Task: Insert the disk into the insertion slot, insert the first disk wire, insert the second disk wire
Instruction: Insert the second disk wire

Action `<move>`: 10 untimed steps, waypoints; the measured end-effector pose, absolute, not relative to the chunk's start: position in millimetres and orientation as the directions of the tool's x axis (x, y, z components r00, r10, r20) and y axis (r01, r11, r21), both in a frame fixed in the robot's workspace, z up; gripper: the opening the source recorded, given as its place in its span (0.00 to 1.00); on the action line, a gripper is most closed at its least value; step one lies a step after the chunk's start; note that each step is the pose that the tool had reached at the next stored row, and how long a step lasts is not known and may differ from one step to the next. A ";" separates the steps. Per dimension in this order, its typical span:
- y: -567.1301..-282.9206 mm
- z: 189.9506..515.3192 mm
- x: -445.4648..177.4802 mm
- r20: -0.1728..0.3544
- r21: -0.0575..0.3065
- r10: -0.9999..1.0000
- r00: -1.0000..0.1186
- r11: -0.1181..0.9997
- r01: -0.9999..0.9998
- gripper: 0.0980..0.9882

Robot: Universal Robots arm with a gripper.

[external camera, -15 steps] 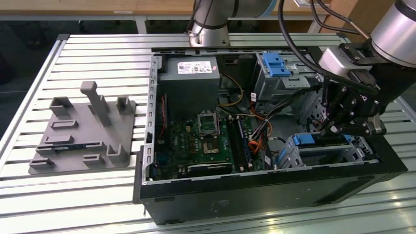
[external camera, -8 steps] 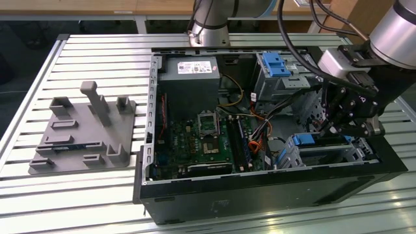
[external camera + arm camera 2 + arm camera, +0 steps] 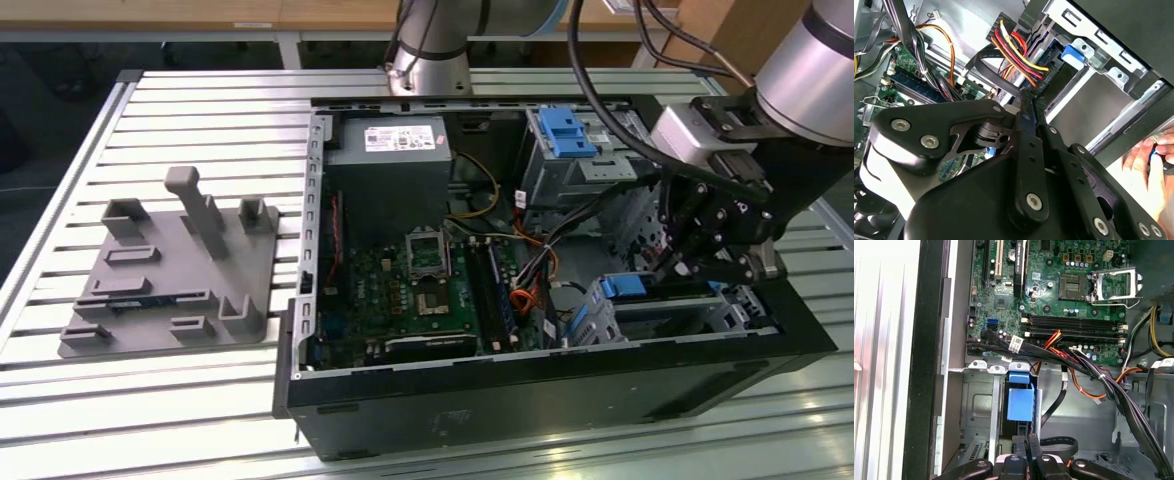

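The gripper (image 3: 697, 262) hangs inside the open computer case (image 3: 534, 395), at the exterior view's right, its jaws clenched just above the disk (image 3: 627, 287). The disk, seen by its blue carrier (image 3: 1020, 401), sits in the insertion slot (image 3: 721, 312). A person's hand (image 3: 1149, 170) rests near the case edge.

A slatted metal counter (image 3: 200, 120) carries everything. On it stands an open black computer case (image 3: 534, 400), and just beside that, toward the exterior view's left, lies a grey plastic holder tray (image 3: 174, 280).
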State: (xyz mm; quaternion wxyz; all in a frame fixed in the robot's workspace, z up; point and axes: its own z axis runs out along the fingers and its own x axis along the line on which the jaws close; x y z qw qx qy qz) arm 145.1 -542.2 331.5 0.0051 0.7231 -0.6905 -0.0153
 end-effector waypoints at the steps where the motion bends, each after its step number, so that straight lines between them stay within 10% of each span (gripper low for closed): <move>1: -542.2 331.1 145.1 -0.015 0.028 -0.999 0.046 -0.046 -0.999 0.06; 10: -542.3 330.5 145.3 -0.016 0.028 -0.999 0.046 -0.046 -0.999 0.13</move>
